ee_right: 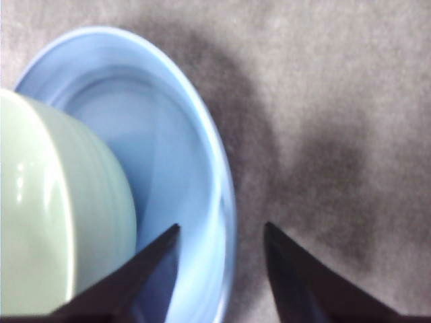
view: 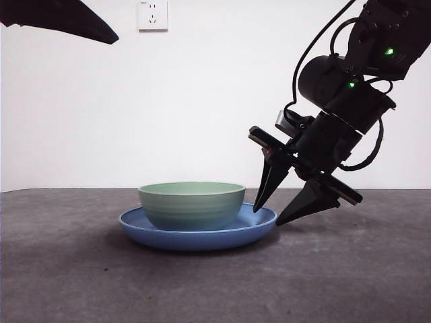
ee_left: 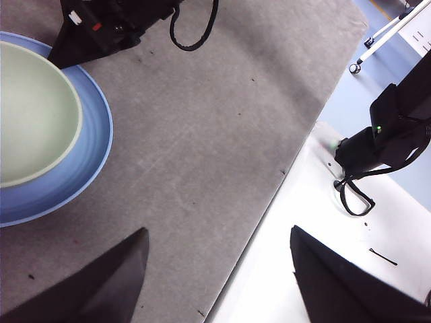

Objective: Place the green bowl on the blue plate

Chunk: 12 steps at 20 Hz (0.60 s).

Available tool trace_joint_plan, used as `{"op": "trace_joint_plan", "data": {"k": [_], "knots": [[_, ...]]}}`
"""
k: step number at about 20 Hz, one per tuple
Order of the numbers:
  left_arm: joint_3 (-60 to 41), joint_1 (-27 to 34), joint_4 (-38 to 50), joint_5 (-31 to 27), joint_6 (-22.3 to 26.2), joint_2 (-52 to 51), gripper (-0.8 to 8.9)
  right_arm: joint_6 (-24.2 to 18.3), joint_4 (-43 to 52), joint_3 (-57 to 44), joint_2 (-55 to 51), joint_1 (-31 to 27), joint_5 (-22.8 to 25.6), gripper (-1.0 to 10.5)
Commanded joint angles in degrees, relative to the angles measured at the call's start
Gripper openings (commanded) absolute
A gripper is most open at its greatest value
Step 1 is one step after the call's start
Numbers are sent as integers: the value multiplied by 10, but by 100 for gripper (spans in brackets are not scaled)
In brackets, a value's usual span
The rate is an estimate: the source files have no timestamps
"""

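The green bowl [view: 192, 204] sits upright inside the blue plate [view: 259, 222] on the grey table. My right gripper [view: 267, 217] is open and empty at the plate's right rim, one jaw over the rim, the other outside it. In the right wrist view the bowl [ee_right: 47, 202] and plate [ee_right: 202, 155] lie close ahead of the open jaws [ee_right: 221, 235]. My left gripper [ee_left: 215, 242] is open and empty, high above the table, off to the side. Its view shows the bowl [ee_left: 34, 114] on the plate [ee_left: 91, 145].
A grey mat [view: 350, 269] covers the table. The left wrist view shows the mat's edge and a white tabletop [ee_left: 316, 222] beyond it. A white wall with a socket [view: 153, 15] stands behind.
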Motion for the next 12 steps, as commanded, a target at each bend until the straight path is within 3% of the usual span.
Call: {"op": "trace_joint_plan", "data": {"k": [1, 5, 12], "knots": [[6, -4, 5, 2, 7, 3, 340, 3, -2, 12, -13, 3, 8, 220], [6, -4, 5, 2, 7, 3, 340, -33, -47, 12, -81, 2, 35, 220], [6, -4, 6, 2, 7, 3, 339, -176, -237, 12, -263, 17, 37, 220]]}}
